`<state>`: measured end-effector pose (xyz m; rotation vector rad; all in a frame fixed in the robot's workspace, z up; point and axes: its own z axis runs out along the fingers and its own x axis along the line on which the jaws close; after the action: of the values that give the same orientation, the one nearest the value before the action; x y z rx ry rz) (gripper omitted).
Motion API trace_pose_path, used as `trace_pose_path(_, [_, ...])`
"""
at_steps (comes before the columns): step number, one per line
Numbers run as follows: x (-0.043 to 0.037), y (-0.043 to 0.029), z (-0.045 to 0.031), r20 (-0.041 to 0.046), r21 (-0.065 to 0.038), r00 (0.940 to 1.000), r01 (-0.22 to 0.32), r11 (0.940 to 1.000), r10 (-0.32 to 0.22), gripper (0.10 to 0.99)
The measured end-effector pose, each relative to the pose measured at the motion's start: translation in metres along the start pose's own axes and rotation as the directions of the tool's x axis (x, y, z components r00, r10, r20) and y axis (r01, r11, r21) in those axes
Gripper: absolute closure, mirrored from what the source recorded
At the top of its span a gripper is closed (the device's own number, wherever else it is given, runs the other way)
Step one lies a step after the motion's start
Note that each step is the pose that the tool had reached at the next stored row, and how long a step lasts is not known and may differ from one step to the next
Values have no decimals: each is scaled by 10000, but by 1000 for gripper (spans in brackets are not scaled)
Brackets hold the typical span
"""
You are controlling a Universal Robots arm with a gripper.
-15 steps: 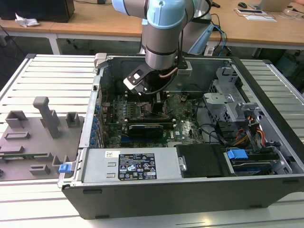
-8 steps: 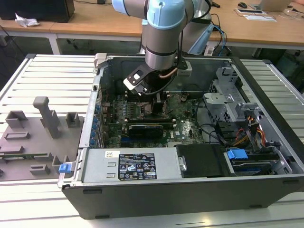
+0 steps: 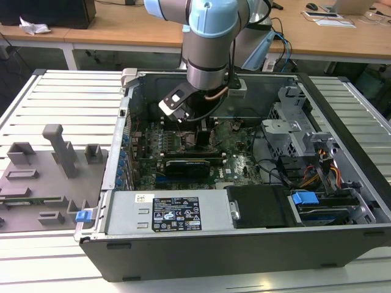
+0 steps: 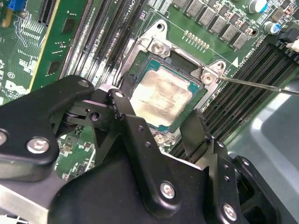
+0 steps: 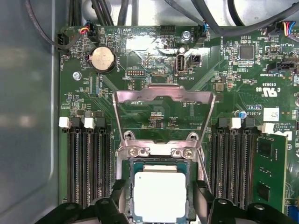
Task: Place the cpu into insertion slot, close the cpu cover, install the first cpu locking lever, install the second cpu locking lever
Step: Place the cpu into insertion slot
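Big picture first: the whole thing sits on a slatted metal table [image 3: 61,91], with wooden desks [image 3: 122,30] along the back of the room. On the table there's an open computer case [image 3: 244,244] lying on its side. A grey fixture tray [image 3: 36,183] sits next to it, on the exterior view's left. The robot arm [image 3: 211,43] reaches down into the case over the green motherboard [image 3: 238,159].

The cpu cover [image 5: 163,94] is flipped up, standing open above the insertion slot [image 5: 159,163]. The cpu [image 5: 160,191] lies flat in that slot, silver top facing up. The gripper [image 5: 160,205] straddles it with its jaws spread about chip-wide, one black finger [image 5: 119,193] on each side. A sliver of socket frame seems to show between finger and chip. A thin lever rod [image 4: 252,85] sticks out sideways from the socket corner, not latched down.

Hard-to-see stuff: in the exterior view the arm's wrist blocks most of the socket area. In the first wrist view the chip's near edge is cut off. In the second wrist view the gripper body covers a good chunk of the board. I can't tell if the pads actually touch the chip.
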<state>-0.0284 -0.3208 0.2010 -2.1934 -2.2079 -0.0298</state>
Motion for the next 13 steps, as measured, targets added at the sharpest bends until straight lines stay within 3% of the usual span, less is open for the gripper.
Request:
trace_pose_path(6, [5,-1,-87,-1,4,10000,0,10000,0,427])
trace_pose_path(7, [5,-1,-88,-3,3,10000,-1,10000,1,494])
trace_pose_path(8, [5,-1,-93,0,6,10000,0,10000,0,494])
trace_pose_path(10, [6,0,-97,-3,4,10000,1,10000,-1,616])
trace_pose_path(11, [5,-1,-102,0,5,10000,0,10000,0,737])
trace_pose_path(12, [5,-1,-107,0,5,10000,0,10000,0,796])
trace_pose_path(13, [6,-1,-111,-1,5,10000,1,10000,-1,796])
